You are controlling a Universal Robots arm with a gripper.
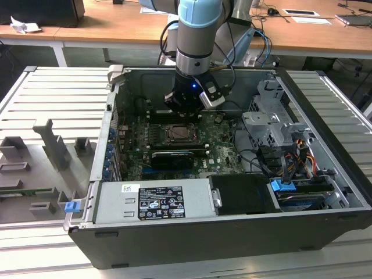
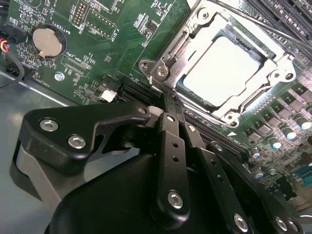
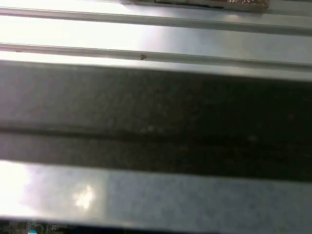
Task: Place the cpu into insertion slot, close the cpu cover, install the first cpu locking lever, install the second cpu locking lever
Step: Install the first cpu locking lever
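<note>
Cpu (image 2: 225, 73) seated under cpu cover (image 2: 168, 51) | fingers (image 2: 171, 122) seemingly together, just beside

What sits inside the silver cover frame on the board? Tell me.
The chip lies inside the cover frame, its pale face showing through the cut-out. The socket contacts beneath it are covered. The hand is beside the frame's corner.

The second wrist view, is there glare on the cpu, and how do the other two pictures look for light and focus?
Second wrist view: the cpu is washed near white by glare, and the cpu cover around it shines too. First wrist view: soft and unfocused, bright bands above and below a dark band. Exterior view: evenly lit, with the computer case interior darker under the arm.
</note>
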